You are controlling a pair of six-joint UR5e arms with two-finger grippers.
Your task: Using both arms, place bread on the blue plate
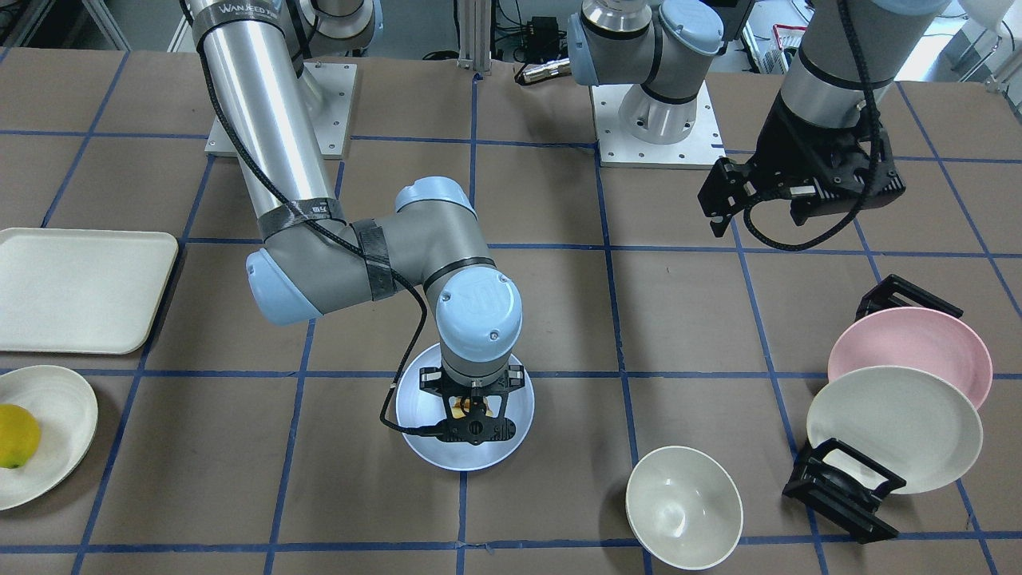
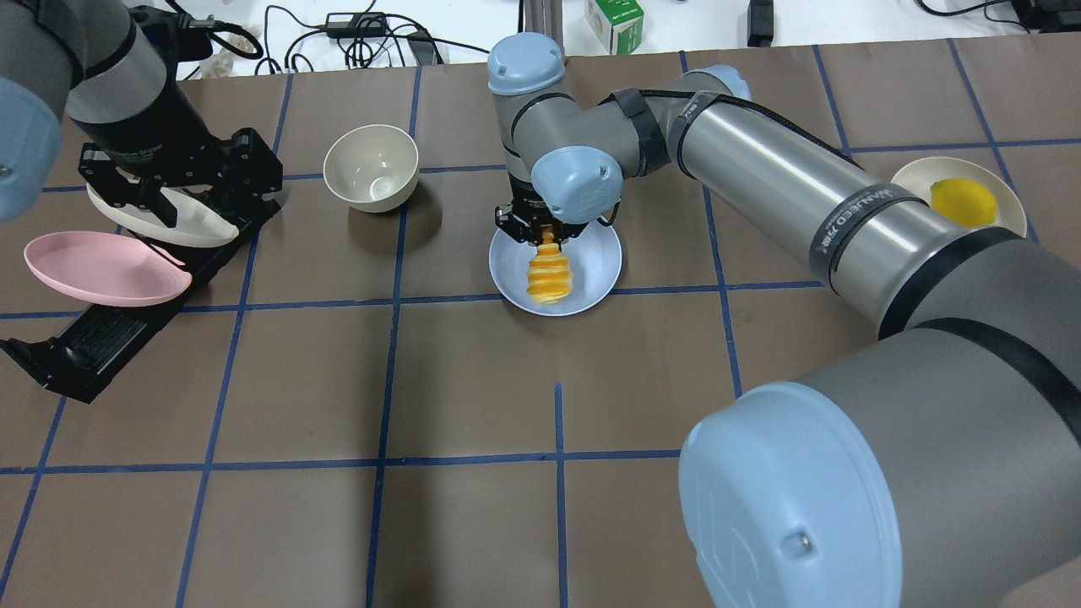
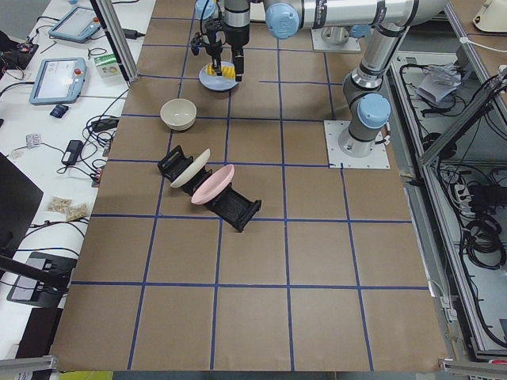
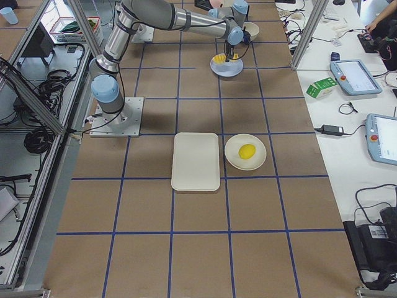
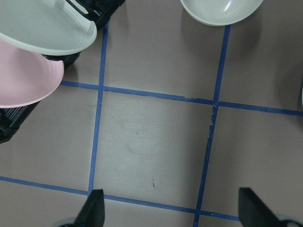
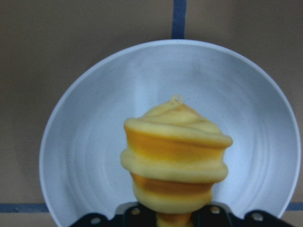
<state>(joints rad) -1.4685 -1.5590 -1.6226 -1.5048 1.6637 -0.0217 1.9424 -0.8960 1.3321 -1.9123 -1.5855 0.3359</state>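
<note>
My right gripper is shut on one end of the bread, a pale yellow loaf with orange ridges. The bread hangs down over the pale blue plate. In the right wrist view the bread points at the middle of the blue plate. I cannot tell whether its free end touches the plate. My left gripper is open and empty, high above bare table near the plate rack. Its fingertips show at the bottom of the left wrist view.
A black rack holds a pink plate and a cream plate. A cream bowl stands between the rack and the blue plate. A lemon lies in a cream dish. A cream tray lies beside that dish.
</note>
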